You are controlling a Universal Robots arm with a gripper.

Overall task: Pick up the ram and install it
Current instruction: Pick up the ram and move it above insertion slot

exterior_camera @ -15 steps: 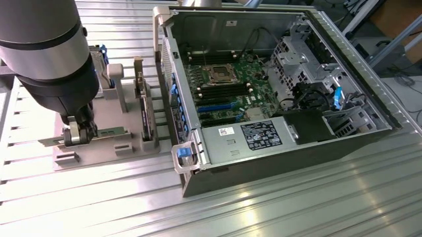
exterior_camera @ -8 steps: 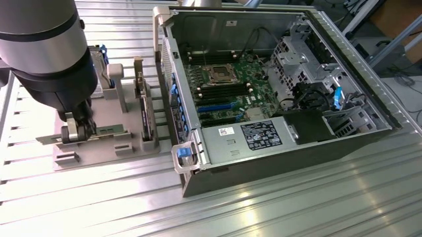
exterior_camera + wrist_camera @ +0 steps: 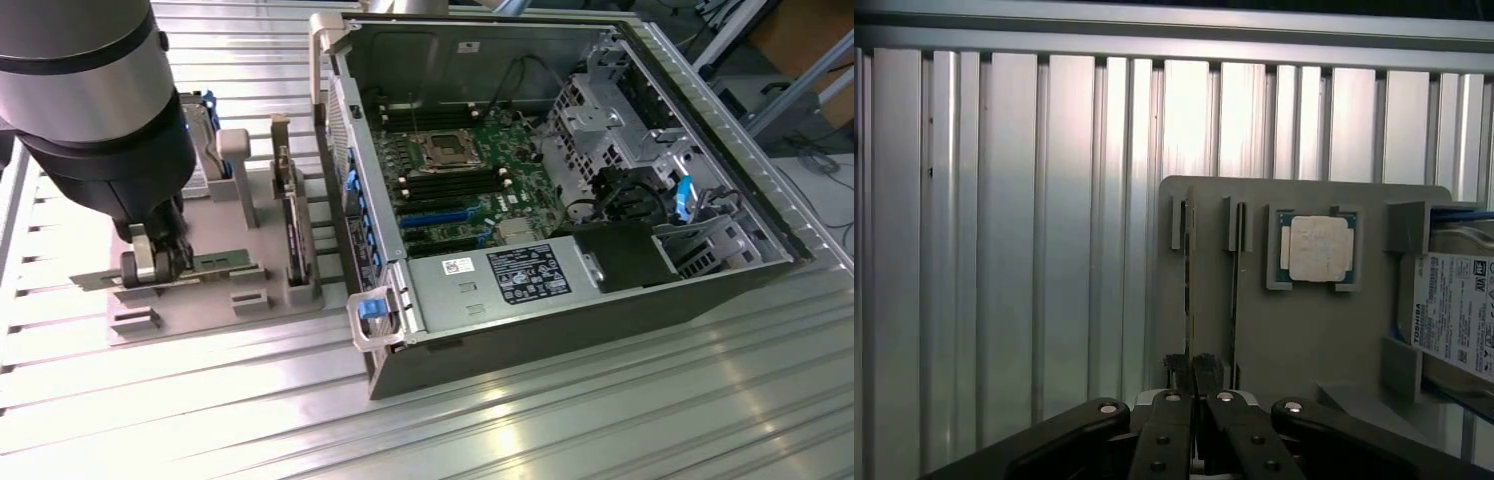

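The ram (image 3: 219, 264) is a thin dark-green stick held on edge above the slots of the grey holder tray (image 3: 227, 325) at the exterior view's left. In the wrist view it shows edge-on as a dark line (image 3: 1189, 290) running into the fingertips. My gripper (image 3: 156, 262) is around the middle of the stick, shut on it, with the black fingers (image 3: 1176, 366) pressed close from both sides. The ram is out of its slot. The open computer case (image 3: 747, 265) lies to the exterior view's right, its motherboard (image 3: 467, 175) exposed.
On the same tray stand an upright expansion card (image 3: 288, 215), a square silver CPU chip (image 3: 1315, 248) and a hard drive (image 3: 1454, 315). A thin slot line (image 3: 1234, 280) runs beside the ram. The case wall with blue latches (image 3: 374, 310) rises between tray and motherboard.
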